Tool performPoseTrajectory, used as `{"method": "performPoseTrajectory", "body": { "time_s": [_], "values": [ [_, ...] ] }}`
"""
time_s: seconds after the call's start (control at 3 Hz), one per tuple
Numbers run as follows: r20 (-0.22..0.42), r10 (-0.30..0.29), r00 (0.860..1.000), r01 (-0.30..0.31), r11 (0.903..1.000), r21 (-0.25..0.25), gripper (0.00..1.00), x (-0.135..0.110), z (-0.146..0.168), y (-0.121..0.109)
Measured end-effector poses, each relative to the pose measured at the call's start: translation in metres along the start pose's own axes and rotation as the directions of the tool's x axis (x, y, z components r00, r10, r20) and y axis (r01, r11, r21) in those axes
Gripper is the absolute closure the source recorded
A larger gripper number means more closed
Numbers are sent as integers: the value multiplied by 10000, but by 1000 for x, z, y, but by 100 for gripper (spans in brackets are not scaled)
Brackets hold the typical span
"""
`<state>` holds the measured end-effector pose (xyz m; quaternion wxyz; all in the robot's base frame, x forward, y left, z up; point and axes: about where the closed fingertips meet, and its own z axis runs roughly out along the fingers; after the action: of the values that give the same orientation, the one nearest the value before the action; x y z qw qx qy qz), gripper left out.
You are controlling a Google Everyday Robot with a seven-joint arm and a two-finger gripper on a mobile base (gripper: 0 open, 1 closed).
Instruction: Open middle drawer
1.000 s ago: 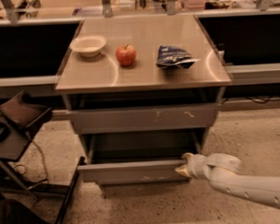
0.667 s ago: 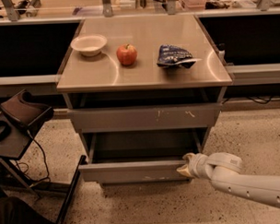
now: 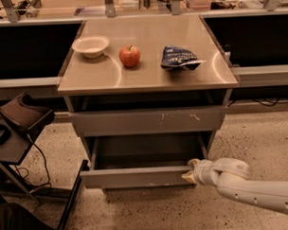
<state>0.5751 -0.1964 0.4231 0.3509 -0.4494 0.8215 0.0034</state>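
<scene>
While the gripper [image 3: 189, 171] sits low at the right end of the middle drawer [image 3: 132, 177], that drawer already stands well out from the cabinet, its dark, bare inside showing behind the plain front. So the opening looks largely done, by my reading; what may be left is a last bit of pull, then letting go and backing the arm [image 3: 253, 191] away. Whether the gripper is clamped on the front's right edge or only pressed against it, I cannot tell from here.

Above, the scratched drawer front [image 3: 135, 122] sits closed under the counter [image 3: 147, 78]. Up on the counter, well clear of the action: a pale bowl [image 3: 90, 46] at the left, an apple [image 3: 129, 56] in the middle, a crumpled blue bag [image 3: 180, 58] at the right. None of them is near the edge that the arm works below.

Down on the speckled floor [image 3: 258, 141], watch the left side: a dark stand [image 3: 23, 116] with a cable, and its black leg [image 3: 73, 197] slanting close to the drawer's left corner. Further travel could bring the front near that leg. On the right, the arm itself fills the space beside the drawer, so its way out is back toward the lower right.
</scene>
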Motion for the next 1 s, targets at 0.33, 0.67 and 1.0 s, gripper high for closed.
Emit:
{"method": "performPoseTrajectory", "body": {
  "time_s": [0.33, 0.67, 1.0],
  "values": [
    [-119, -132, 9998, 130, 9998, -158, 100, 2, -4, 9],
    [-118, -132, 9998, 130, 9998, -158, 100, 3, -4, 9],
    [72, -161, 9998, 161, 9998, -130, 100, 10, -9, 21]
  ]
}}
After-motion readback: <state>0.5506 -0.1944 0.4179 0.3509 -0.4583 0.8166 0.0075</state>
